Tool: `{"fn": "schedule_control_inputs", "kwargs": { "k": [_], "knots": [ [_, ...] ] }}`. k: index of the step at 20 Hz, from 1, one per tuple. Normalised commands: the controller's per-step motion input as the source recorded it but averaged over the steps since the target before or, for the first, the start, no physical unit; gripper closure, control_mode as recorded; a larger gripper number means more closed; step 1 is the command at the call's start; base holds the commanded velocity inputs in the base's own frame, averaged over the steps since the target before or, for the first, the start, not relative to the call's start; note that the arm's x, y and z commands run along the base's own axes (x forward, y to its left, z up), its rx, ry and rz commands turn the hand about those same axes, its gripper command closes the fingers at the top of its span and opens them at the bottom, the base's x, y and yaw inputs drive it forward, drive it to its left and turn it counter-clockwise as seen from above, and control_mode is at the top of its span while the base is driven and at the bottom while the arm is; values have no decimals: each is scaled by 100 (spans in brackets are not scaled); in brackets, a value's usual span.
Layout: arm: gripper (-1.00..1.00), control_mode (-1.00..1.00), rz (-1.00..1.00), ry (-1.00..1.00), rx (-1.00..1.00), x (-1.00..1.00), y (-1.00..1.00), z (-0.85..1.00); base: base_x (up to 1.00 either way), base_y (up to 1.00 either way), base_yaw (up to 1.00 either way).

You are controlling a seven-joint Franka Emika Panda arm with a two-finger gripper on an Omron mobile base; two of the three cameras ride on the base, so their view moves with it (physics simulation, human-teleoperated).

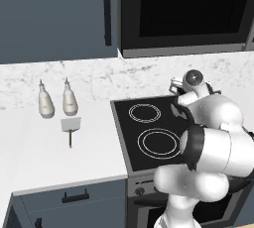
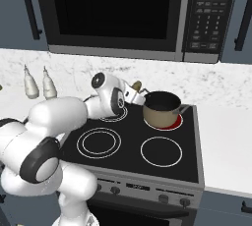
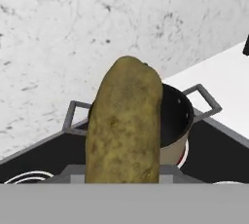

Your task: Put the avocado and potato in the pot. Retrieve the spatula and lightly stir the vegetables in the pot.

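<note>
— One thing is in my hand: the lumpy tan-yellow potato [image 3: 124,123]. It stands up tall right in front of my hand's camera.

— Is your hand open or closed?

— My two-finger gripper [image 2: 137,88] is partly closed, pinching the potato from both sides. In the right base view a bit of the potato sticks out past my fingers.

— Where is the pot?

— The short round tan pot [image 2: 161,109] with the dark inside sits on the back right burner of the black stove top [image 2: 138,144]. A red ring glows under it. My hand is just beside the pot, to its left, near the rim and up above the stove. In the hand view the pot is right behind the potato, with a grey handle poking out each side.

— And the spatula?

— The small spatula [image 1: 71,128] with the pale grey square blade and thin dark handle lies flat on the white counter [image 1: 54,157], left of the stove. Two white bottles [image 1: 57,100] stand just behind it by the marble wall.
</note>
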Motion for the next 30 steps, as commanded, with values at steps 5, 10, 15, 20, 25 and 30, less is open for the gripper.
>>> {"fn": "schedule_control_inputs", "kwargs": {
  "k": [5,10,15,20,25,30],
  "knots": [
    [100,-100,-1,0,0,61,-70,-2,0,0,0],
    [100,-100,0,0,0,64,-42,-18,0,0,0],
    [100,-100,0,3,0,67,-37,-36,0,0,0],
    [100,-100,0,11,0,61,-38,-37,0,0,0],
    [100,-100,1,16,0,60,-19,-27,0,0,0],
    [-100,-100,3,12,0,27,-10,-21,0,0,0]
  ]
}}
